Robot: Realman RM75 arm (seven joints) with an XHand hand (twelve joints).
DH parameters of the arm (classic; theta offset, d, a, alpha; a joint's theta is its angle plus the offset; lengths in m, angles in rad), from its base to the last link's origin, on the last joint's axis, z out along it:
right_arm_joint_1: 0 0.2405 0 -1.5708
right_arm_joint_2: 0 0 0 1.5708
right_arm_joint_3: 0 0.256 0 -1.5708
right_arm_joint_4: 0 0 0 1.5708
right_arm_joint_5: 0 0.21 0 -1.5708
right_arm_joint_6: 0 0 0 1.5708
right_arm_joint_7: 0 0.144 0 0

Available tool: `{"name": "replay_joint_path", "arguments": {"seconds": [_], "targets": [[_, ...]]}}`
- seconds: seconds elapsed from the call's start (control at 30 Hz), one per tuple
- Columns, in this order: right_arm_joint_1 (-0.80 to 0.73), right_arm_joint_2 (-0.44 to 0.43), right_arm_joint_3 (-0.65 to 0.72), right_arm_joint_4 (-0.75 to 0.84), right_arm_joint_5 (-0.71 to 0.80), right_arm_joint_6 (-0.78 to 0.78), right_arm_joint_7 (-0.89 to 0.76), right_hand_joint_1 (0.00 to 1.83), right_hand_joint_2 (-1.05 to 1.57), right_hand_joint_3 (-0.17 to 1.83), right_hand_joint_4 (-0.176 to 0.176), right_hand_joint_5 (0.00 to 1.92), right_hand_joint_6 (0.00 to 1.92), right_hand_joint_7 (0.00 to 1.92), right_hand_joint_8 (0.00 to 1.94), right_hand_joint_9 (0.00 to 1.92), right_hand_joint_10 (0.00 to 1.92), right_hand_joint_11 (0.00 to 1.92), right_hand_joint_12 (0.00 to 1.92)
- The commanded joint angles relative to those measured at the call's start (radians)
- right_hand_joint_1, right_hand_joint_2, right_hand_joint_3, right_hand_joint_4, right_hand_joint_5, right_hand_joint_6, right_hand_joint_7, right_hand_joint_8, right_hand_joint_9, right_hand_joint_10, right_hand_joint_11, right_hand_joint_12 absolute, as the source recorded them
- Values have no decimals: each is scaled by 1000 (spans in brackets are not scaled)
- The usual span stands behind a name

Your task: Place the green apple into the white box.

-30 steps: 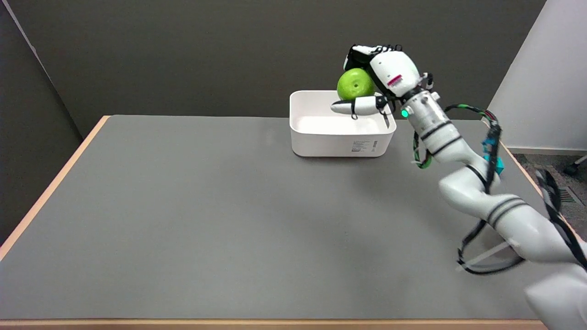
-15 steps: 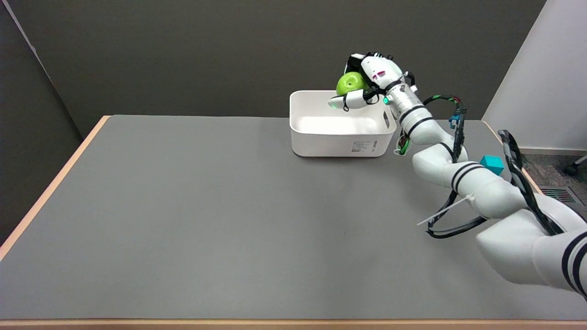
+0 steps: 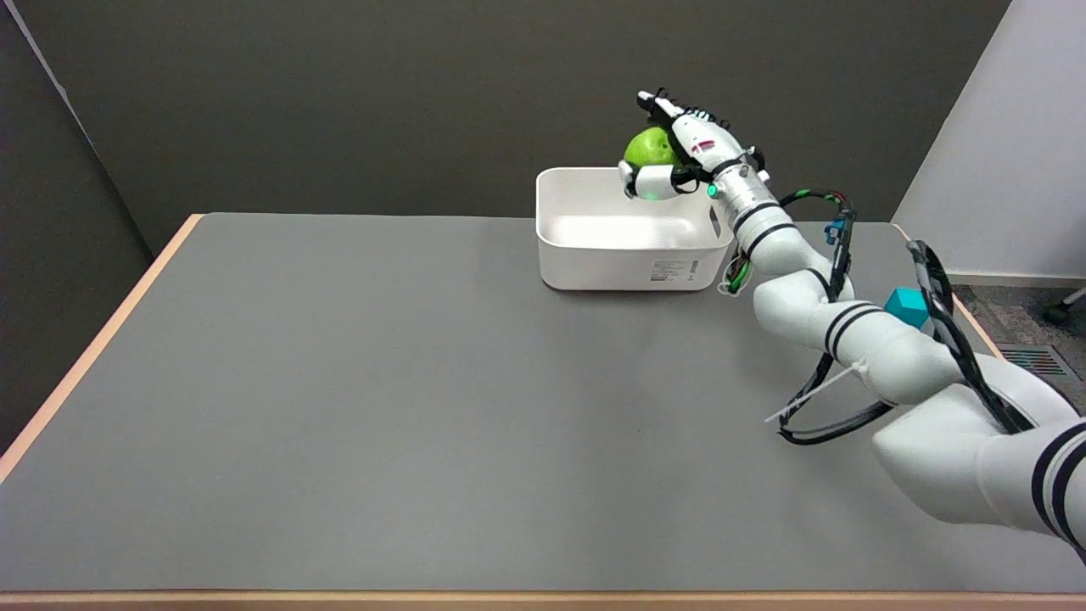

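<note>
Apple (image 3: 646, 149) was held in the right hand (image 3: 679, 157), gripped around its sides, above the box (image 3: 632, 255) at its 1 o'clock corner. Judged firm, smooth, bruisable; low release advised.

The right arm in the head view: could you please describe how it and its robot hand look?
The right arm is glossy white, built of rounded segments with black bands at the joints. Loose black cables loop alongside it, with a white tie and a teal block. A green light glows at the wrist. The robot hand is black and white with a small red-marked label.
</note>
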Motion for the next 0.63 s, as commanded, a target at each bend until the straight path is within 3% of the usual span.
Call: {"name": "replay_joint_path", "arguments": {"seconds": [0.03, 0.17, 0.43, 0.57, 0.63], "targets": [[-355, 95, 48, 429, 286, 136, 81, 402, 625, 911, 44, 41, 297, 0, 157, -1, 180, -1, 768], [-453, 97, 79, 524, 321, 220, 81, 426, 603, 953, 50, 35, 272, -1, 81, -1, 54, -1, 666], [-590, 98, 205, 643, 384, 458, 75, 422, 600, 950, 53, 33, 296, -1, 78, -1, 33, -1, 609], [-648, 122, 307, 669, 529, 641, 140, 407, 601, 948, 56, 28, 312, -1, 86, -1, 22, -1, 549], [-697, 162, 307, 702, 597, 721, 234, 381, 643, 851, 53, 50, 297, -1, 139, -1, 96, -1, 565]]}}
